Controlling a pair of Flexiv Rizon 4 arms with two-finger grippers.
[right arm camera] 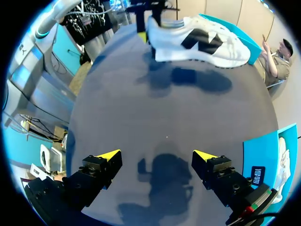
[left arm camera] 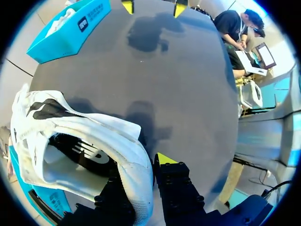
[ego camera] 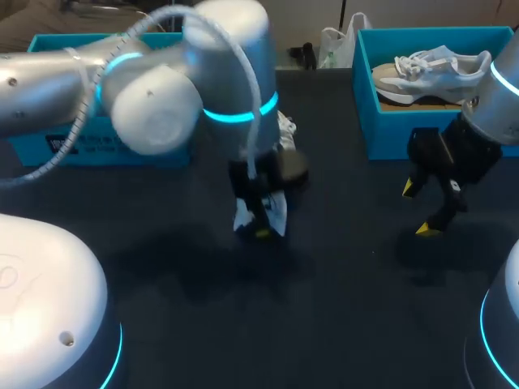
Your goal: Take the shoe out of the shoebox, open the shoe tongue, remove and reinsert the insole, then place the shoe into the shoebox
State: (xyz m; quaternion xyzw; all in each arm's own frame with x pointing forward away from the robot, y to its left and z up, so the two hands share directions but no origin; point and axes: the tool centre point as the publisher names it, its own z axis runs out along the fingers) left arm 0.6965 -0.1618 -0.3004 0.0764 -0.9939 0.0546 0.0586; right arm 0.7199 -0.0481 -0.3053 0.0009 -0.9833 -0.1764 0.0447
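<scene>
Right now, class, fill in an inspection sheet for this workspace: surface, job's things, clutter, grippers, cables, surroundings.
Surface: dark table, shadows on it.
Job's things: white shoe held off the table; second shoe in the right shoebox; left shoebox partly hidden by the left arm.
Clutter: nothing seen.
Grippers: left gripper shut on the white shoe's collar; right gripper open, empty.
Cables: white cable along the left arm.
Surroundings: nothing seen reaching over the table.

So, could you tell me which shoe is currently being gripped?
The black-marked white shoe, clamped in the left gripper's jaws; the other shoe lies in the right-hand shoebox.
</scene>
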